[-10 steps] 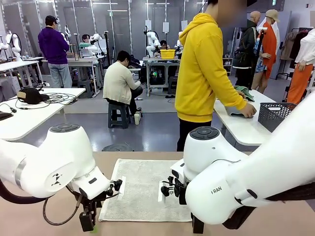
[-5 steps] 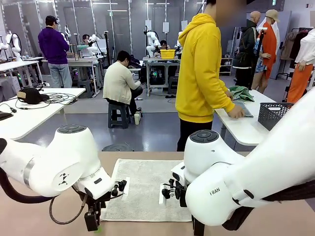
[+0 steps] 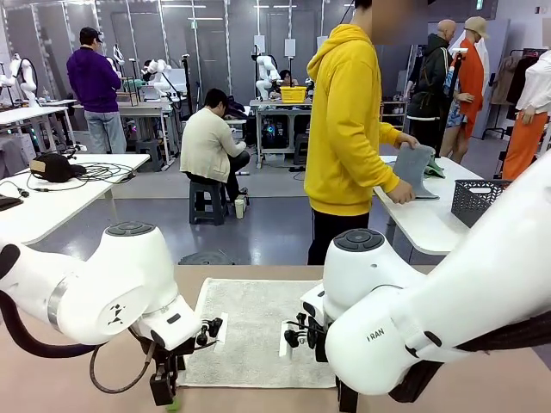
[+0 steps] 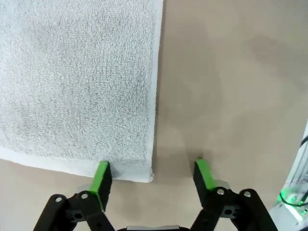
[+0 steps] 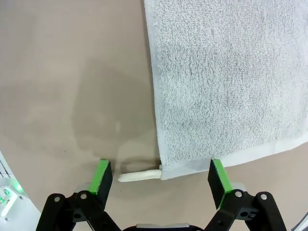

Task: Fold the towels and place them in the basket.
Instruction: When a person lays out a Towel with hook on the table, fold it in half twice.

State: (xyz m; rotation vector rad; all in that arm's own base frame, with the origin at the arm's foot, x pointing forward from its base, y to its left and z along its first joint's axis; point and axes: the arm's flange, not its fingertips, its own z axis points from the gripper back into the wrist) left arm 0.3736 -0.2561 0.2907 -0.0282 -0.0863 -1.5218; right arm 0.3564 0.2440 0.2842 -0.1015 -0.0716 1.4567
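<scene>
- While the off-white towel lies flat and unfolded on the near bench, the step in hand is judged to be the first fold. Both arms are set at its near corners, at the bottom of the front view.
- Left pincer: spread. In the left wrist view one green pad sits at the towel's hem and the other stands on bare bench, so the corner lies between the jaws. Nothing is pinched.
- Right pincer: spread. In the right wrist view the towel corner and a small white loop lie between the jaws. Nothing is pinched.
- Basket: on a second bench at the right edge of the front view, well apart from this towel.
- A person at that second bench holds a grey-blue towel upright, near the basket.
- Next move, as a judgement: press both pincers together on the two corners, then lift them together and carry the near edge over to the far edge.
- Caution: the cloth lies flat against the bench, so the pads must gather the hem or they may close on nothing. An uneven lift would likely skew the fold.
</scene>
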